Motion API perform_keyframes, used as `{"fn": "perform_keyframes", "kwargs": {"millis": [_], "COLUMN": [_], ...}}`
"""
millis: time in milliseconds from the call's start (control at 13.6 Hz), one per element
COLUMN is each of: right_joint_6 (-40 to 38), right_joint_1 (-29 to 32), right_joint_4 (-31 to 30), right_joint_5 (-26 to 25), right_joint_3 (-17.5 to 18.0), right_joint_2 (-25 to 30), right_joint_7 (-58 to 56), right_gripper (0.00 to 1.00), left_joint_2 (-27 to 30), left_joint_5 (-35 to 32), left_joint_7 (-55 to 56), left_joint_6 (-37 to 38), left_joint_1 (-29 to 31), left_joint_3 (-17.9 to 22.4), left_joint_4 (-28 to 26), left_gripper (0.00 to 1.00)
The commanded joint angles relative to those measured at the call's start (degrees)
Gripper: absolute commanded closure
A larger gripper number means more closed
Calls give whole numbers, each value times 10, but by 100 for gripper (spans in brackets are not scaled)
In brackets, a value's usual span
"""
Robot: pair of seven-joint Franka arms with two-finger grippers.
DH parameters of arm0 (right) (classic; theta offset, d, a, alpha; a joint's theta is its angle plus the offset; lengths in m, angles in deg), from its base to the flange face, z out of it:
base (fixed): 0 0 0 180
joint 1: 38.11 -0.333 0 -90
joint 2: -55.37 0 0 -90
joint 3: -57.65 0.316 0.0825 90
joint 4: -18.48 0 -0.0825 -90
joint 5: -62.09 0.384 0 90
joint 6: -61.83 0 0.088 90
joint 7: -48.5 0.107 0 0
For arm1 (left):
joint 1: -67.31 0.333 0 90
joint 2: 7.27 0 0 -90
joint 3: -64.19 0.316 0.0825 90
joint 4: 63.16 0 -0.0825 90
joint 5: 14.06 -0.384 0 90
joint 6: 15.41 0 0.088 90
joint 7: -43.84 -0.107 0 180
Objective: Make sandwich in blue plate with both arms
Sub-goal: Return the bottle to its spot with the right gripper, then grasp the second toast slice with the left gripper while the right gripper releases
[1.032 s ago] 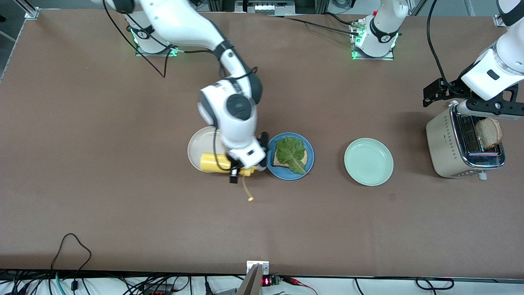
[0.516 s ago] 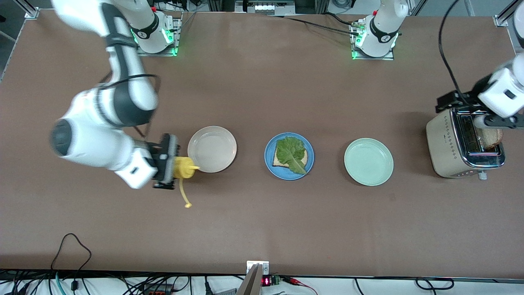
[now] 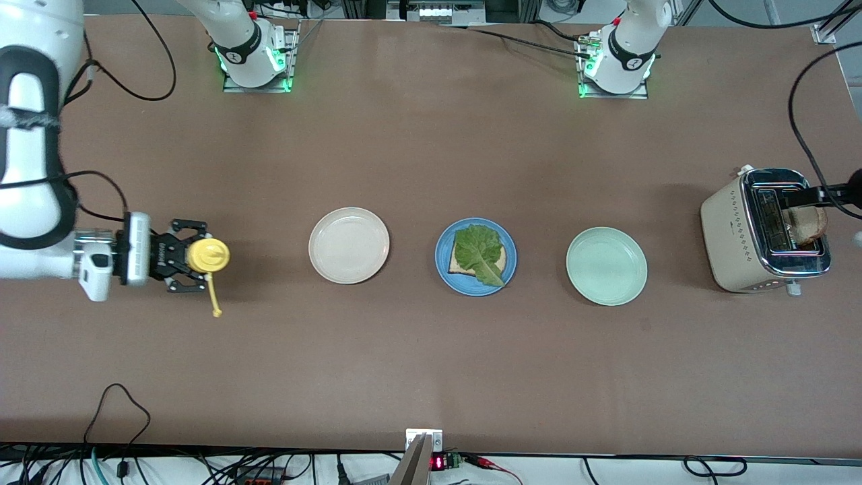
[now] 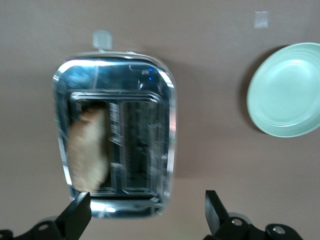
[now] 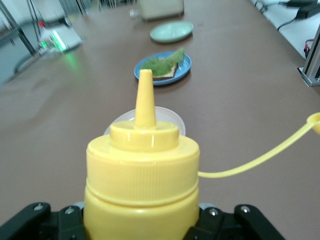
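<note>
The brown tabletop (image 3: 431,350) holds a toaster (image 3: 764,232) at the left arm's end, with one slice of bread (image 3: 807,223) in its slot. The left gripper (image 4: 147,212) hangs over the toaster, wide open and empty. The blue plate (image 3: 475,256) sits between two other plates, holding bread and lettuce (image 3: 479,252). The right gripper (image 3: 176,265) squeezes a yellow bottle (image 3: 207,256).
</note>
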Motion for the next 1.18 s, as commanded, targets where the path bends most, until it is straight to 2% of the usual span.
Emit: {"fn": "perform_keyframes", "kwargs": {"millis": [0,147,221,295,369,663,737,885,1106], "right_joint_6": [-78,-100,-120,-135,-143,-170,-172,-174,-196], "right_joint_1": [64,96,108,114,121,141,144,156,165], "right_joint_4": [0,0,2,5,5,7,8,9,9], "right_joint_5": [62,87,105,120,131,157,158,159,158], "right_joint_3": [14,14,14,14,14,15,15,15,15], "right_joint_2": [-54,-95,-119,-137,-152,-187,-191,-197,-215], "right_joint_7": [-87,-142,-164,-182,-195,-219,-222,-226,-257], "right_gripper": [71,71,71,71,71,68,63,48,33], "left_joint_2": [-28,-30,-29,-29,-31,-41,-42,-41,-40], "left_joint_5": [-8,-4,-3,-3,-4,-4,-4,-3,-3], "left_joint_7": [-102,-136,-141,-144,-149,-165,-165,-165,-165], "left_joint_6": [-47,-77,-82,-83,-85,-85,-85,-85,-85], "left_joint_1": [45,61,63,65,67,69,69,77,84], "left_joint_3": [-8,-8,-8,-8,-8,-8,-8,-8,-12], "left_joint_4": [15,-7,-20,-24,-25,-26,-32,-50,-50], "left_gripper": [0,0,9,12,26,38,42,56,89]}}
